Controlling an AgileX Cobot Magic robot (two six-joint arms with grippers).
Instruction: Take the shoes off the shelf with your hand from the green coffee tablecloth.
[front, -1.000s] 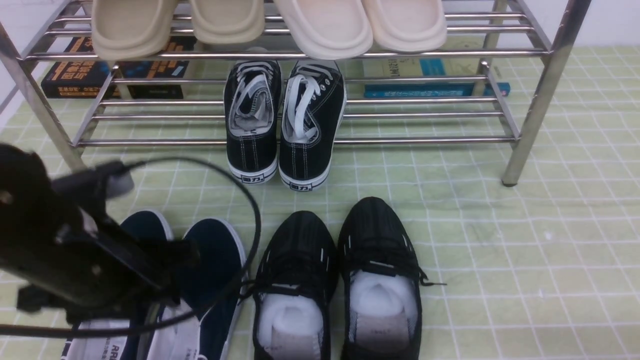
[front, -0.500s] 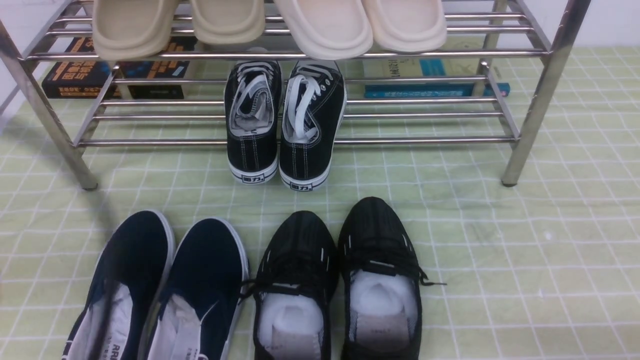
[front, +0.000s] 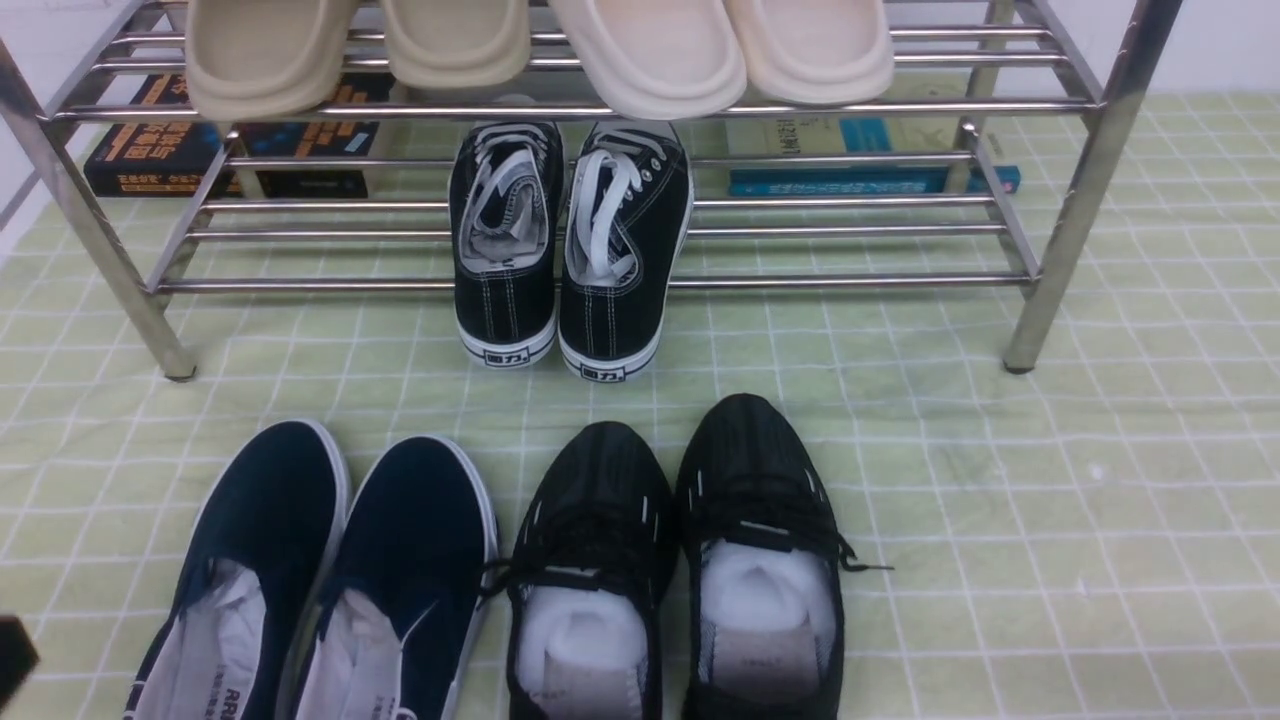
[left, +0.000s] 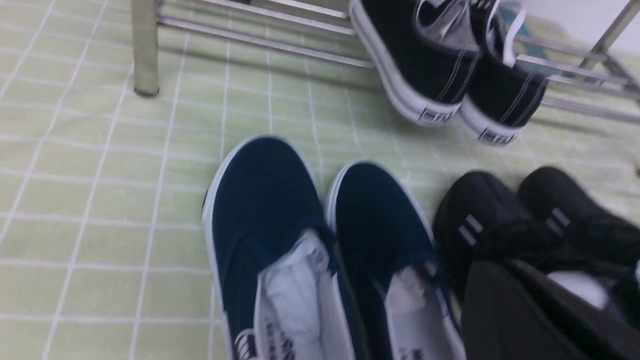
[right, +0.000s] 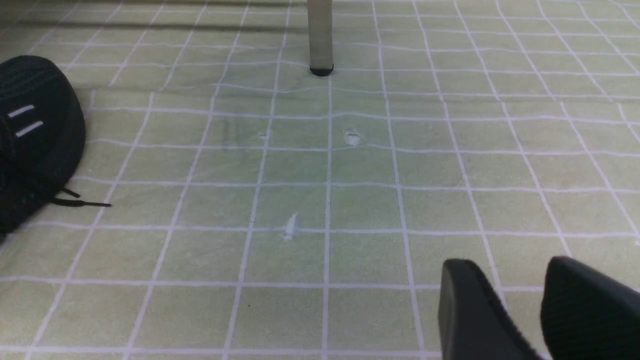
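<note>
The navy-blue slip-on shoes (front: 320, 570) stand side by side on the green coffee tablecloth (front: 1050, 520), in front of the steel shelf (front: 600, 283) and left of centre. In the left wrist view the same shoes (left: 270, 210) lie just ahead of my left gripper (left: 495, 272), whose dark fingers are pressed together with nothing between them. It hangs off to the left, clear of the navy pair. Only a black corner of the left hand (front: 12, 655) shows in the front view. My right gripper (right: 507, 270) is open over bare cloth.
Black mesh lace-up shoes (front: 680, 560) sit right of the navy pair. Black sneakers with white laces (front: 570, 240) rest on the shelf's lower tier, heels overhanging. Beige slippers (front: 540, 50) fill the upper tier. Books (front: 230, 150) lie behind the shelf. A shelf leg (right: 320, 35) stands ahead of the right gripper.
My left hand was over the navy shoes a second ago; it has drawn back to the lower left, almost out of the front view, and its jaws have shut empty. The shoes have not moved.
</note>
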